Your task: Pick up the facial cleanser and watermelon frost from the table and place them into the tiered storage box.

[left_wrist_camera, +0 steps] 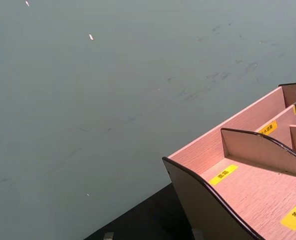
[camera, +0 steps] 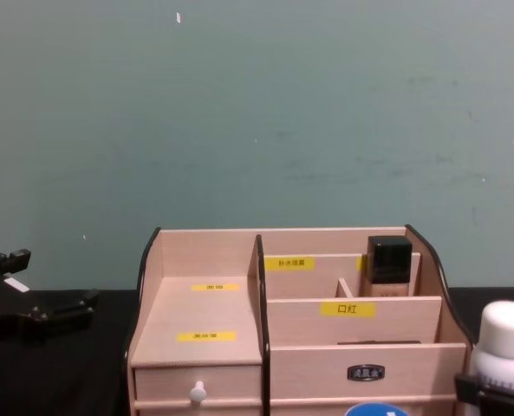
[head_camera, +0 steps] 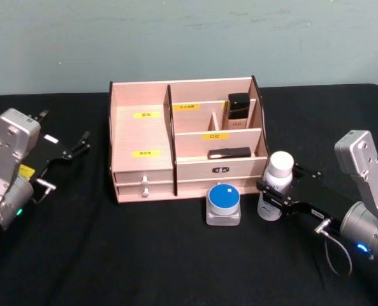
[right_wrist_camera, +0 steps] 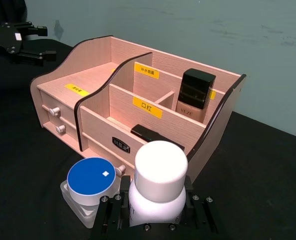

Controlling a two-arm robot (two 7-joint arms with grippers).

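Black cloth covers the worktop [head_camera: 144, 268], with a scuffed, pale teal wall [head_camera: 189, 38] behind. At mid-worktop stands the box [head_camera: 138, 92], light wood grain with dark-edged curved sides, stepped compartments with yellow labels, and two white-knobbed drawers [head_camera: 145, 185] at its near left.

The cleanser [head_camera: 280, 163] stands upright on the cloth just off the box's near right corner. It is a smooth white cylinder with a rounded cap. The right gripper [head_camera: 279, 185] comes in from the right and is grasping it below the cap, a black finger pressed to each side. The jar [head_camera: 224, 203], squat and frosted with a flat blue lid, sits just left of the cleanser and close to the box's front, not held. The left gripper [head_camera: 62, 129] hangs parked at the left, well apart from the box, its fingers spread and empty.

Judging by this, the first pick is in hand: the cleanser is gripped but not yet lifted. The next move calls for a straight rise clear of the jar, then a carry over the front wall into a free compartment. A beige bottle [head_camera: 238, 111] with a black cap fills the far right cell, and a black stick [head_camera: 229, 153] lies in the tier nearer.
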